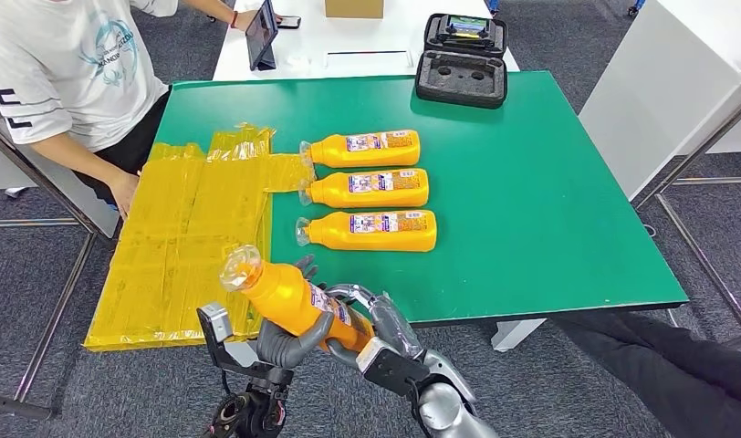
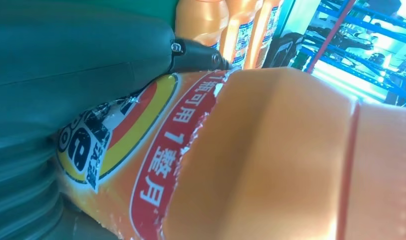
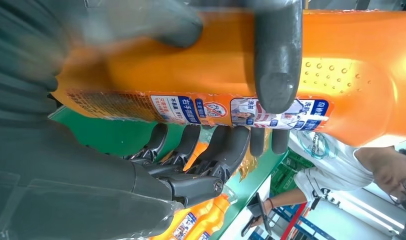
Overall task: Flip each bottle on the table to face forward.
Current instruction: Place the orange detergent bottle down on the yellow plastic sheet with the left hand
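An orange bottle (image 1: 289,297) with a clear cap and a torn red-and-yellow label is held off the table's near edge, tilted with its cap up and to the left. Both the left hand (image 1: 289,345) and the right hand (image 1: 371,319) grip its lower body, fingers wrapped around it. Three more orange bottles (image 1: 371,189) lie in a column on the green table (image 1: 549,210), caps left, beside yellow taped sheeting (image 1: 180,246). A person (image 1: 66,73) stands at the table's left.
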